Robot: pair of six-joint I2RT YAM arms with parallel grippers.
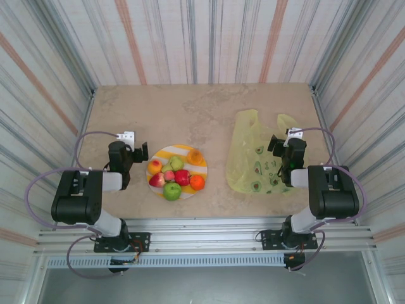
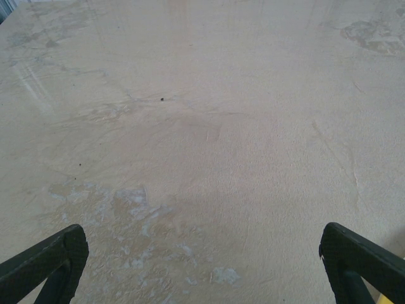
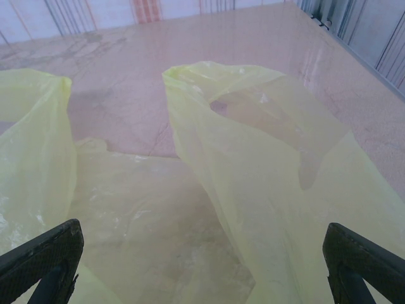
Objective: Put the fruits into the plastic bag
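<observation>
Beige stone-look table (image 1: 190, 107), walled by striped panels (image 1: 158, 38) on three sides, lies bare and open across the upper half of the top view. The fruits (image 1: 174, 174) are piled on a striped plate (image 1: 166, 152) at lower centre, just right of the left gripper (image 1: 143, 152), which is spread wide over bare tabletop. The yellow bag (image 1: 253, 158) lies flat at centre right, near the right wall, its loops (image 1: 250, 117) toward the top of the frame, with the right gripper (image 1: 276, 143) above it, also spread wide.
</observation>
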